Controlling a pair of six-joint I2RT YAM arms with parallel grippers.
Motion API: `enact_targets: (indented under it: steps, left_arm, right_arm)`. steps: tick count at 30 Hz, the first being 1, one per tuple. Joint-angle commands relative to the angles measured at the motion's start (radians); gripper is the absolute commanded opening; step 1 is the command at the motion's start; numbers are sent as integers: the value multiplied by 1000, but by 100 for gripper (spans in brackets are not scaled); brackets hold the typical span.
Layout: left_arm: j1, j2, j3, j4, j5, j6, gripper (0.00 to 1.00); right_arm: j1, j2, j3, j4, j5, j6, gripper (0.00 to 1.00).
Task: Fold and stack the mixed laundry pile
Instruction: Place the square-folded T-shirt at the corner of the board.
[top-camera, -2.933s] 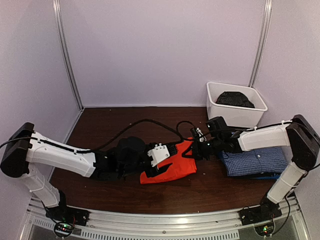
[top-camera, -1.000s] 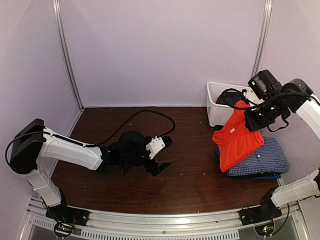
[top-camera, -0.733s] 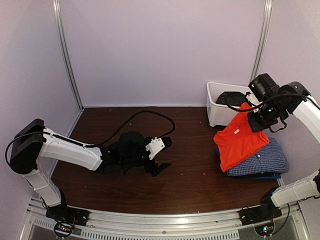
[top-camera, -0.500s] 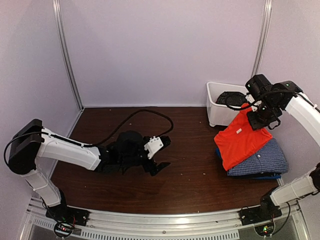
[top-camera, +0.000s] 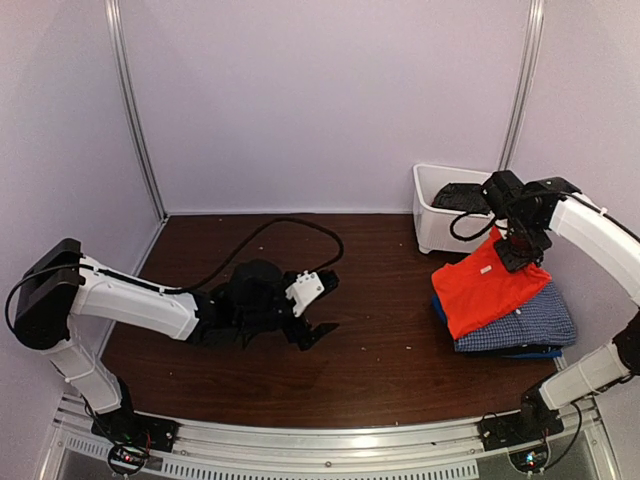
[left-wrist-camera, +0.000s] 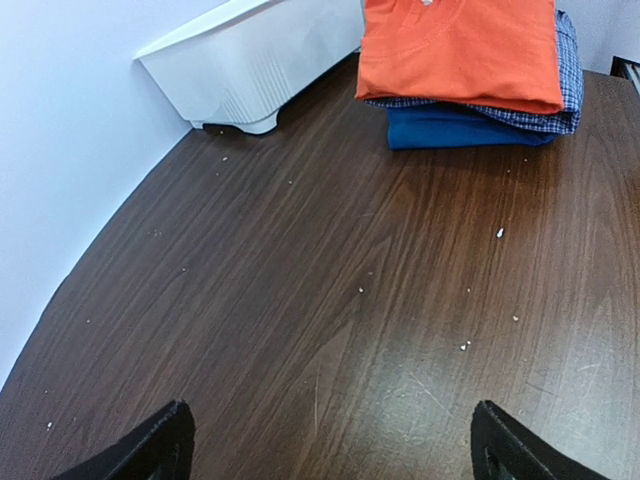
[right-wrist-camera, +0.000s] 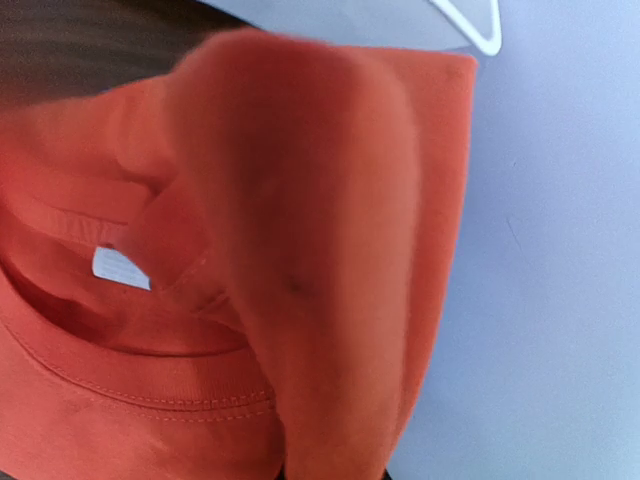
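The bright orange T-shirt lies folded on top of the blue-and-white check shirt, which rests on a blue piece at the right of the table. My right gripper is shut on the orange T-shirt's far edge, just above the stack. In the right wrist view the orange cloth fills most of the frame and hides the fingers. My left gripper is open and empty, low over bare table at the middle. The left wrist view shows its fingertips spread wide, with the stack far ahead.
A white tub holding a black garment stands at the back right, just behind the stack; it also shows in the left wrist view. A black cable loops over the table behind the left arm. Small crumbs dot the dark wood.
My right gripper carried the orange T-shirt from the table's middle up and right, then lowered it onto the check shirt. My left gripper opened wider and barely moved.
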Motion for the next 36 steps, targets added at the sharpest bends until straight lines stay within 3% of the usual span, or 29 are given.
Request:
enact_targets:
  steps: [1,6,12,20,23,25,27,33,36]
  left_arm:
    - [9,-16,-5,51,-10,12,98]
    - [9,7,7,53,3,9,98]
    - [14,17,2,59,6,5,97]
    - [24,13,-5,65,12,4,98]
    - [25,14,-5,68,16,1,98]
    - [26,13,-6,68,19,0,98]
    - [25,10,-8,67,18,0,98]
    - [32,6,-9,67,12,-11,98]
    - [64,10,0,57,40,-64,98]
  right_arm:
    - [3,-17,-126,26,134,-75,0]
    - [-19,-49,-263,136,245,-101,0]
    - [-46,-45,-307,222,339,-91,0]
    - [-81,-99,-390,283,298,-135,0]
    - [-82,-97,-394,290,301,-133,19]
    - [-84,-89,-389,286,319,-130,21]
    - [-87,-82,-383,284,336,-122,30]
    - [-93,-61,-341,275,436,-99,73]
    - [-95,-55,-262,247,433,-62,88]
